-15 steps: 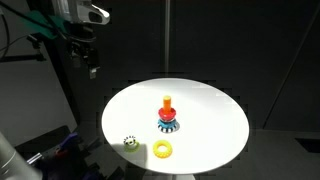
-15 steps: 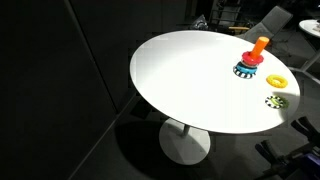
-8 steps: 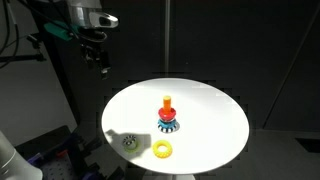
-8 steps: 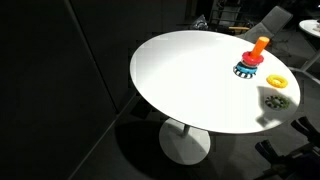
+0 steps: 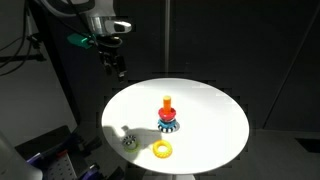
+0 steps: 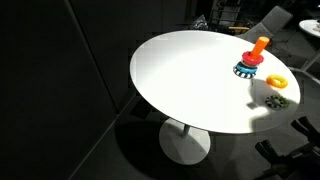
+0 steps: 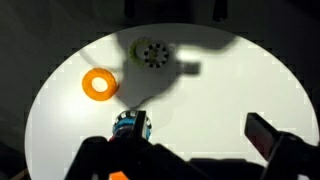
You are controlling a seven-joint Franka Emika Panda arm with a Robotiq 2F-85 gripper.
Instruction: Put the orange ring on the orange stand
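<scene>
The orange ring [image 5: 162,149] lies flat on the round white table [image 5: 210,105], near its front edge; it also shows in an exterior view [image 6: 277,81] and in the wrist view [image 7: 98,84]. The orange stand [image 5: 167,104] is upright mid-table with a red ring and a blue toothed ring [image 5: 168,126] around its foot, and appears in an exterior view [image 6: 258,48]. In the wrist view the blue toothed ring [image 7: 130,124] and the stand's orange tip show by a finger. My gripper [image 5: 119,68] hangs high above the table's left side, open and empty [image 7: 195,135].
A small pale greenish object with dark specks [image 5: 129,141] lies near the orange ring, under the arm's shadow; it also shows in the wrist view [image 7: 151,52]. The table stands on a single pedestal [image 6: 186,135] in dark surroundings.
My arm has swung rightward toward the table, from over its outside edge to above its left side. The arm's shadow has moved over the greenish object. Nothing on the table has moved.
</scene>
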